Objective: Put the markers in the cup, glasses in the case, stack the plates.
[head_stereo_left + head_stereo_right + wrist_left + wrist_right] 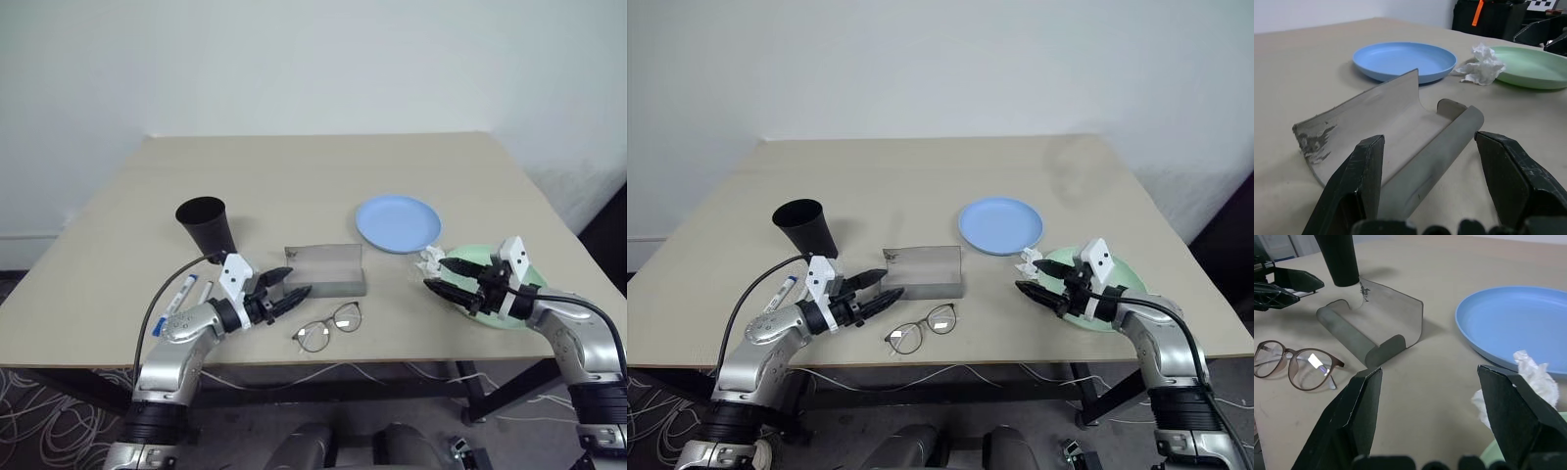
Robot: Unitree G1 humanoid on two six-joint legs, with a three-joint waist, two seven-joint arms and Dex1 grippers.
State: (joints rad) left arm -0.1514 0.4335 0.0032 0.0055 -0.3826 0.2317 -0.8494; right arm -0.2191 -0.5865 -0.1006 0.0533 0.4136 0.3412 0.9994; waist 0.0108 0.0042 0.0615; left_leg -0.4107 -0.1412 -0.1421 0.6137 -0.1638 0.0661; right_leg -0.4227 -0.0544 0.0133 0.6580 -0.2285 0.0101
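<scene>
On the beige tabletop (294, 176) the grey case (326, 269) lies open near the middle, its lid raised and its hollow facing the robot, with nothing in it. The glasses (327, 327) rest on the tabletop just in front of the case, close to the near edge, lenses upright and arms folded. The black cup (206, 225) stands upright to the left of the case, apart from it. The 2 markers (181, 296) lie side by side on the tabletop in front of the cup, partly hidden by the left arm. The light blue plate (397, 222) sits behind and to the right of the case, and the mint green plate (490, 269) lies nearer the right edge, not stacked on the blue one. A crumpled white paper scrap (429, 259) rests against the green plate's rim on the side facing the blue plate. The left gripper (290, 285) hovers just left of the case, pointing at it, its jaws open and holding nothing. The right gripper (443, 275) hangs over the green plate next to the paper scrap, its jaws likewise spread wide and empty.
</scene>
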